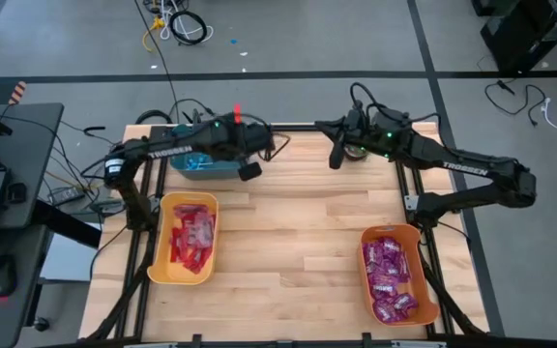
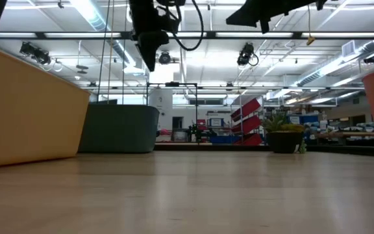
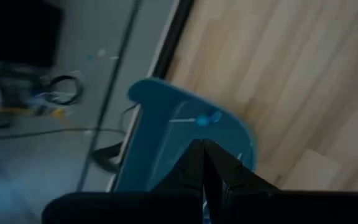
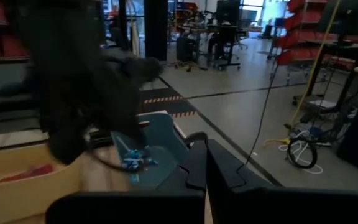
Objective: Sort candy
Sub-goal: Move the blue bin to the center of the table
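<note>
Landmark: teal bin at counter's far edge, blue lollipops inside. Left hand clenched, empty, just right of bin. Right hand clenched, empty, farther right. Red packets in yellow bin nearer; purple packets in orange bin.

Bright ceiling strip lights glare in the low view; both wrist views are dim and blurred.

Candy in bins left and right
</note>
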